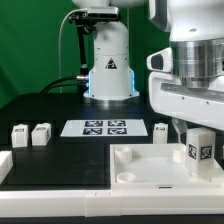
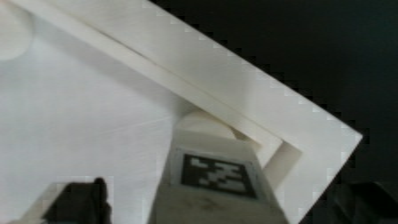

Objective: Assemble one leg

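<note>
My gripper point(image 1: 193, 128) is opening around one leg point(image 1: 198, 150), a small white square post with a black-and-white tag facing the camera. The leg stands upright on the corner of the large flat white square piece point(image 1: 140, 168) at the exterior view's right. In the wrist view the leg point(image 2: 217, 165) sits between my dark fingers point(image 2: 75, 203), its far end at the raised corner rim of the flat piece point(image 2: 125, 110). I cannot tell whether it is seated in a socket. Three more legs stand on the table point(image 1: 19, 135) point(image 1: 41, 133) point(image 1: 161, 130).
The marker board point(image 1: 105, 127) lies behind the flat piece, in the middle of the black table. The robot base point(image 1: 108, 70) stands at the back. A white block point(image 1: 5, 165) shows at the exterior view's left edge.
</note>
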